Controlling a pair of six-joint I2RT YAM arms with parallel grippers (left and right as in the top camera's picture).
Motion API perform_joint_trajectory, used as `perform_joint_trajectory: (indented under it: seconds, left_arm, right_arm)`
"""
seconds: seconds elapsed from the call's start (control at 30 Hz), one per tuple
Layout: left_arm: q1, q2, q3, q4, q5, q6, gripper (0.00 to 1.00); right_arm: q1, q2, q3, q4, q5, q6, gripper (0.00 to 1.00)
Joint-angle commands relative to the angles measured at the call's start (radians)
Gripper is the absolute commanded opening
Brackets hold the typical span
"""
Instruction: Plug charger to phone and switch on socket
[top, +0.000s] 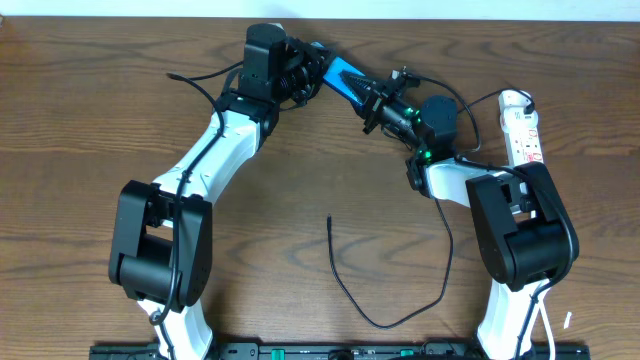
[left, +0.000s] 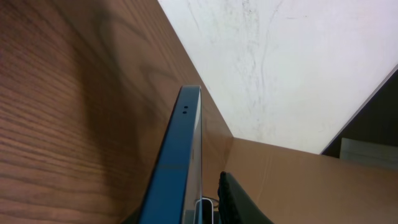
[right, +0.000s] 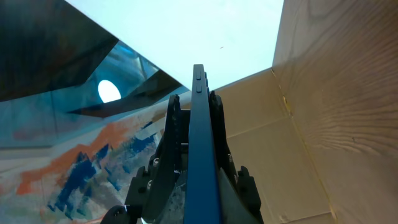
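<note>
- One hand grips the task's thing: our right hand (top: 378, 98) is closed on one end of the phone (top: 343, 75), and our left hand is still closing on the other. It is held roughly flat, off the table (top: 90, 110). In the right wrist view the fingers (right: 171, 143) pinch its slim blue edge.
- The charger (top: 345, 285) lies loose, well behind both hands, and its plug tip (top: 329, 218) is free. We judge that the phone is not plugged in yet.
- The socket (top: 520, 108) sits out to the right hand's outer side, well apart from it, and we cannot read its switch.
- Fetching the tip, mating it and switching on all remain to be done.
- The far table edge runs just beyond the hands. Behind them there is open wood around the cable.
</note>
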Motion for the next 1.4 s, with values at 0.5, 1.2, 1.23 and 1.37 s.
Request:
perform_joint_trajectory:
  seconds: [0.5,1.2,1.23,1.37]
  left_arm:
    - [0.003,-0.037,0.015,0.002,-0.006,0.014,0.08]
    - [0.018,-0.037,0.015,0.003,-0.065,0.021,0.07]
    - [0.024,-0.037,0.015,0.002,-0.065,0.021,0.07]
    - [0.058,-0.037,0.015,0.002,-0.064,0.021,0.08]
  right_arm:
    - [0.018,-0.003,0.011,0.010,-0.023,0.009,0.01]
    - [0.010,-0.003,0.011,0.009,-0.022,0.010,0.99]
    - [0.006,-0.003,0.011,0.009,-0.022,0.010,0.99]
    - [-0.008,-0.003,0.011,0.005,-0.022,0.005,0.99]
